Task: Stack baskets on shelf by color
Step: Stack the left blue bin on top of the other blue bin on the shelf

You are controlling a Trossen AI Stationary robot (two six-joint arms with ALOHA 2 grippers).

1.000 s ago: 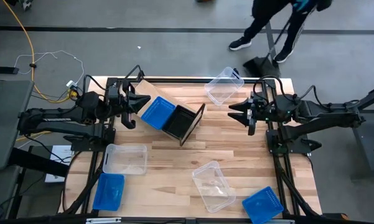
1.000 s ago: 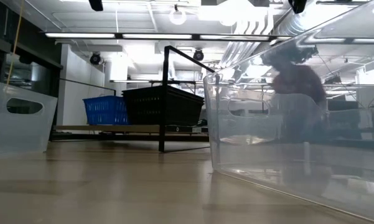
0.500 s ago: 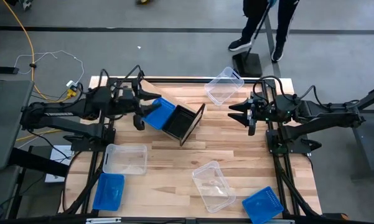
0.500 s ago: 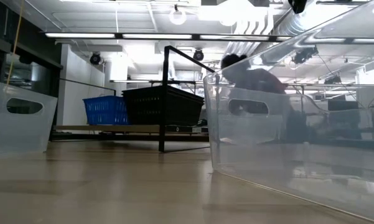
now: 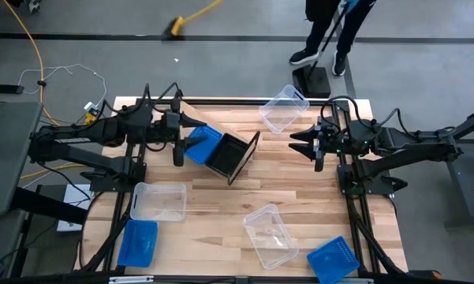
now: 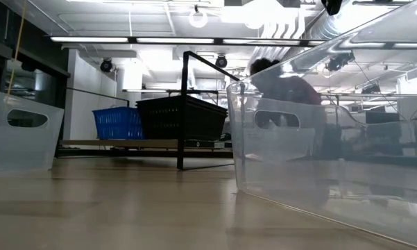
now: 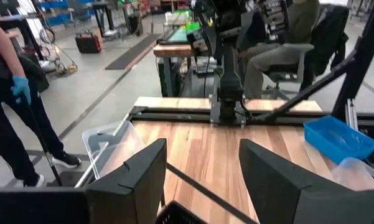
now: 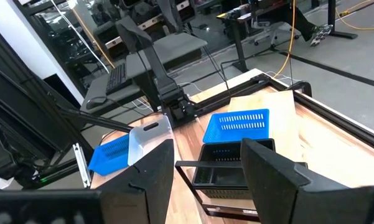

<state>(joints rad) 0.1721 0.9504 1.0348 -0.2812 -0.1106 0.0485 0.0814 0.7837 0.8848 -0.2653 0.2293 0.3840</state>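
Two baskets, blue beside black, sit on the shelf at upper centre, so the part-open left gripper should approach slowly, squaring its fingers before closing.

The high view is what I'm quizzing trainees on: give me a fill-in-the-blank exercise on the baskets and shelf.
1. On the shelf, a black basket sits beside a ____ basket.
2. The left tool hangs over the ____ basket on the shelf.
3. The basket nearest the right tool is ____.

Missing words: blue; blue; clear
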